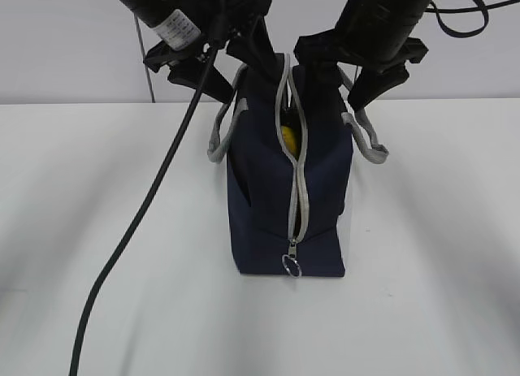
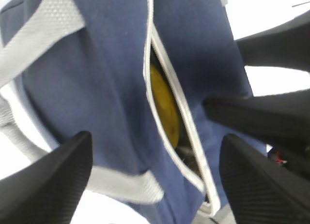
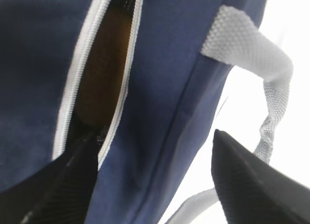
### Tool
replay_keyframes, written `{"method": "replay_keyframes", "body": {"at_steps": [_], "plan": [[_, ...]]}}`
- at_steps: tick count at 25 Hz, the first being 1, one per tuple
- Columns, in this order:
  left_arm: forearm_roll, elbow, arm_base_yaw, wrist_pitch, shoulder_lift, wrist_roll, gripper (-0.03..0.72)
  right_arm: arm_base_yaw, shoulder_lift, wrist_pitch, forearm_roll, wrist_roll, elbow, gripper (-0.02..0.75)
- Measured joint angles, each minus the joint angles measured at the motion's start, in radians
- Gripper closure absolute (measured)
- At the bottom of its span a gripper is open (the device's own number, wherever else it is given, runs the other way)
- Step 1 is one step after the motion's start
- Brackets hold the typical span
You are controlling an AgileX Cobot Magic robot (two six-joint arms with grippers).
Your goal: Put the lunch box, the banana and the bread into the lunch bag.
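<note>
White tabletop [image 1: 97, 189] carries the navy lunch bag [image 1: 260, 205], standing upright at centre, its grey zipper [image 1: 296, 205] parted along the top. Through the slit we see the yellow banana [image 2: 163, 105] and the brown bread [image 3: 101, 74] inside. We note the left claw [image 2: 152, 173] spread open over the bag; the right claw [image 3: 155, 178] likewise open, gripping nothing.

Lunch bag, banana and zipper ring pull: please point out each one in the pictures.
lunch bag [image 1: 260, 213], exterior view, on its navy front panel.
banana [image 2: 163, 104], left wrist view, on the yellow skin seen through the open zipper.
zipper ring pull [image 1: 292, 265], exterior view, on the metal ring.
</note>
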Motion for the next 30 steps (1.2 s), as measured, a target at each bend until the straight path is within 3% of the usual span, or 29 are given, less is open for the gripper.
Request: {"method": "replay_keyframes", "body": {"at_steps": [13,18,30], "plan": [[0.111,-0.001,0.000,0.039,-0.130,0.000,0.152,0.000,-0.225,-0.018,0.043,0.040,0.077,0.237],[0.113,0.026,0.000,0.039,-0.186,0.000,0.155,0.000,-0.377,-0.172,0.064,0.044,0.296,0.241],[0.115,0.266,0.000,-0.019,-0.350,-0.001,0.159,0.000,-0.767,-0.607,0.128,-0.041,0.906,0.241]]}}
